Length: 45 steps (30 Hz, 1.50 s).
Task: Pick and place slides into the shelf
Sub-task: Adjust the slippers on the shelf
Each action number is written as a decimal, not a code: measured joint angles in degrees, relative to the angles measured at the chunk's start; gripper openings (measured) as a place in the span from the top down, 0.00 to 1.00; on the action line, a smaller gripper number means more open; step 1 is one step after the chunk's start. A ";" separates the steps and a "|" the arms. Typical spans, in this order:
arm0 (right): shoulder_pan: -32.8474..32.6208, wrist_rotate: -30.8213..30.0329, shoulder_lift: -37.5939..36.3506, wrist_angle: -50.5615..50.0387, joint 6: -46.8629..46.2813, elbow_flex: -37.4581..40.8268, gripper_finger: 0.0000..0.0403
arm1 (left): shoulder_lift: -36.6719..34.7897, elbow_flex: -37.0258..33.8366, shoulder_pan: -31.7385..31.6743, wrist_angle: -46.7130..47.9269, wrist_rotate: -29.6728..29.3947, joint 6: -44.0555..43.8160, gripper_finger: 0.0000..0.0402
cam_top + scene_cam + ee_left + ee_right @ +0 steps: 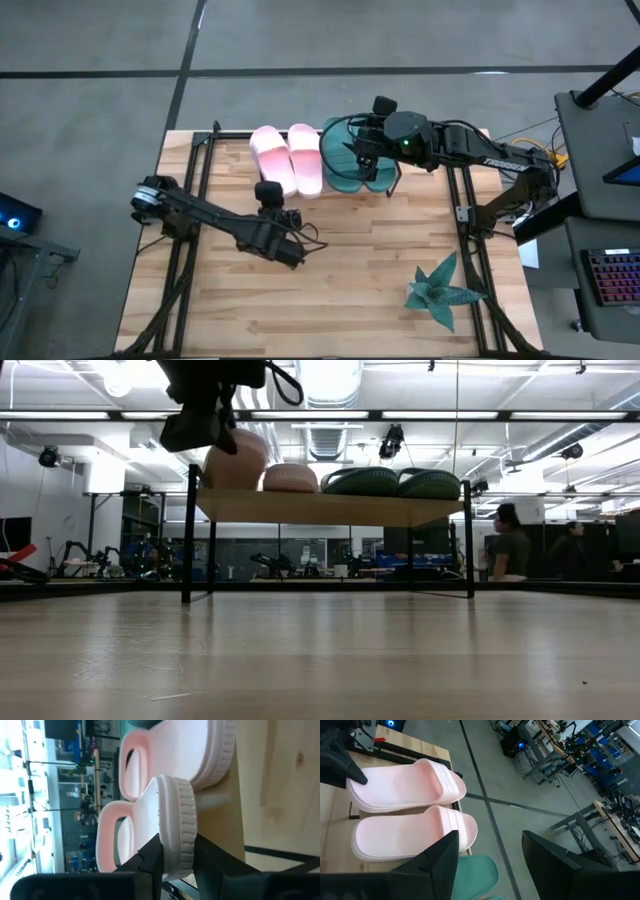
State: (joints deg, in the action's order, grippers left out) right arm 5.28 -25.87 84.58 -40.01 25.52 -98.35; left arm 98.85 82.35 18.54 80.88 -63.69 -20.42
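Pink and teal slides sit in a row on the shelf [420,172].
The left gripper [176,862] clamps the heel of the outer pink slide [160,830], its partner [185,755] just beyond the jaws. The right gripper [490,852] hangs half open over the teal pair [352,160].

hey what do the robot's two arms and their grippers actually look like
Both arms are dark, slim and jointed. The left arm has a silvery round base joint and loose black cable by its wrist. The right arm carries pale lettering, a small green light and looped black cables. The left gripper has flat, black, angular fingers.
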 joint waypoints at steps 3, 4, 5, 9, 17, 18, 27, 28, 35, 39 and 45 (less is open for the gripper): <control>0.00 -0.02 0.00 0.00 0.00 0.00 0.48 | 0.00 0.00 0.89 -0.96 -1.38 0.05 0.84; 0.00 -0.02 0.00 0.00 0.00 0.00 0.48 | -0.07 0.00 1.26 -0.99 -1.66 0.04 0.84; 0.00 -0.01 0.00 0.00 0.00 0.00 0.48 | -0.16 -0.04 1.68 -0.99 -1.96 0.02 0.84; 0.00 -0.01 0.00 0.00 -0.01 0.00 0.48 | -0.55 -0.10 3.19 -1.53 -2.98 -0.23 0.84; 0.00 -0.02 0.00 0.00 -0.02 0.00 0.48 | -2.40 -2.83 4.90 -6.83 -3.34 -0.23 0.84; 0.00 -0.02 0.00 0.00 -0.02 0.00 0.48 | -2.81 -3.69 4.90 -7.68 -3.39 -0.26 0.84; 0.00 -0.02 0.00 0.00 -0.04 0.00 0.48 | -8.87 -12.58 5.66 -17.54 -5.34 2.43 0.84; 0.00 -0.02 0.00 0.00 -0.04 0.00 0.48 | -9.58 -13.49 5.97 -19.07 -5.42 3.56 0.84; 0.00 -0.02 0.00 0.00 -0.08 0.02 0.48 | -15.15 -17.28 7.49 -32.36 -5.33 15.30 0.84; 0.00 -0.02 0.00 0.00 -0.44 0.00 0.48 | -17.42 -18.38 7.46 -36.28 -5.20 19.38 0.84; 0.02 -0.02 0.00 0.00 -0.45 0.02 0.48 | -18.32 -20.48 7.46 -39.96 -4.88 22.77 0.84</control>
State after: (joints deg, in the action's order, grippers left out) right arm 5.30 -25.89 84.58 -40.01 25.07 -98.32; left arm 80.53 61.87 26.00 40.92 -68.56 2.35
